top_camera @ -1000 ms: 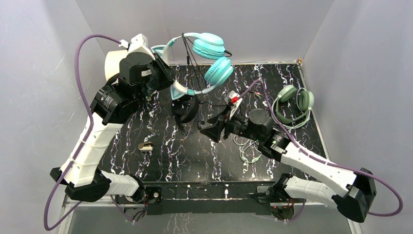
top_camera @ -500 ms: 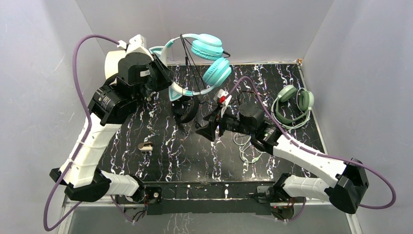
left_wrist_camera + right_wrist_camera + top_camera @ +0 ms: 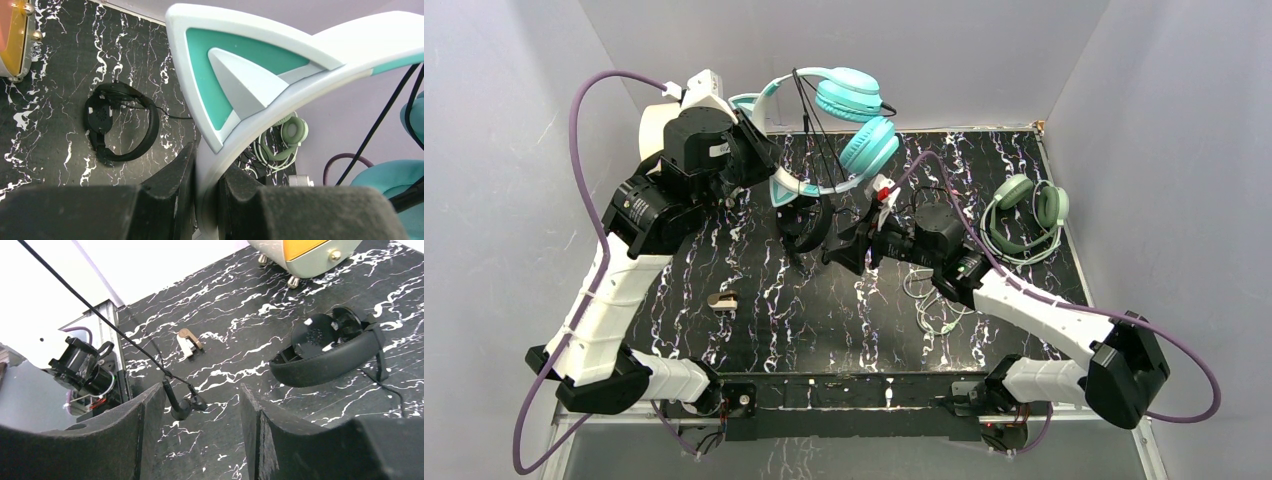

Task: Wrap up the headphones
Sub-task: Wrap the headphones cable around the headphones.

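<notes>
In the right wrist view alone, a black plug (image 3: 182,407) hangs.

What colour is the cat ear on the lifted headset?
White with a teal inset; the cat ear shows best in left wrist view.

Black headset (image 3: 809,226) lying flat; teal headset (image 3: 854,120) raised just beyond it, black cord (image 3: 810,125) hanging; sage headset (image 3: 1024,215) flat, well right of it.

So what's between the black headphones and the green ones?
Top view: between the black headphones and green ones sits the right gripper and its arm, plus a pale cable looped on the table.
</notes>
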Robot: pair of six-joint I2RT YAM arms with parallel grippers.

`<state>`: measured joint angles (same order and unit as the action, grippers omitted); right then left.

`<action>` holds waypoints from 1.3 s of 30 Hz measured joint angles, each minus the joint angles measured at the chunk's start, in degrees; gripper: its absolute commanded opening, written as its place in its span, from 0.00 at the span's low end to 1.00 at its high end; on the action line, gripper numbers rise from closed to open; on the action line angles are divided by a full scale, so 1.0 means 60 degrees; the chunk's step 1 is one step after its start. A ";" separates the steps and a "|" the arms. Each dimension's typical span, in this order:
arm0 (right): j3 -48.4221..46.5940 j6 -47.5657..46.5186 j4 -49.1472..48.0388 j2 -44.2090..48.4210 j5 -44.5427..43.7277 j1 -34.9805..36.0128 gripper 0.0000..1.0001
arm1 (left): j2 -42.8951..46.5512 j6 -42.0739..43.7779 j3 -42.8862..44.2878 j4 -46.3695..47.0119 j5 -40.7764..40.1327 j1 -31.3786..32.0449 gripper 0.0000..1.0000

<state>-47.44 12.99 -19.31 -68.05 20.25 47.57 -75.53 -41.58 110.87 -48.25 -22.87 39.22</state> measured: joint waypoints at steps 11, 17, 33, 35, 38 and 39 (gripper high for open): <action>0.0073 0.0484 -0.0892 -0.0550 0.0834 -0.0044 0.50 | 0.0000 0.0000 0.0000 0.0004 0.0029 0.0000 0.00; 0.0080 0.0674 -0.1260 -0.0557 0.0969 -0.0062 0.18 | 0.0073 0.0000 -0.0047 0.0047 0.0080 0.0000 0.00; 0.1872 0.2568 -0.1767 0.1333 0.3577 -0.2149 0.00 | 0.0652 0.0696 -0.0470 0.0076 -0.0178 0.0000 0.00; 0.1851 0.2586 -0.1545 0.1344 0.4346 -0.2149 0.00 | 0.0678 0.0794 -0.0470 0.0069 -0.0350 0.0000 0.00; 0.1843 0.2754 -0.1453 0.1308 0.5603 -0.2149 0.00 | 0.0612 0.0922 -0.0452 -0.0004 -0.0688 0.0000 0.00; 0.1854 0.2841 -0.1472 0.1297 0.5996 -0.2149 0.00 | 0.0576 0.0954 -0.0452 0.0000 -0.0827 0.0000 0.00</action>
<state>-36.32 30.04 -28.14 -60.27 56.23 34.68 -72.07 -35.86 108.16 -48.25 -27.83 39.22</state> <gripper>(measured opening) 0.032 0.149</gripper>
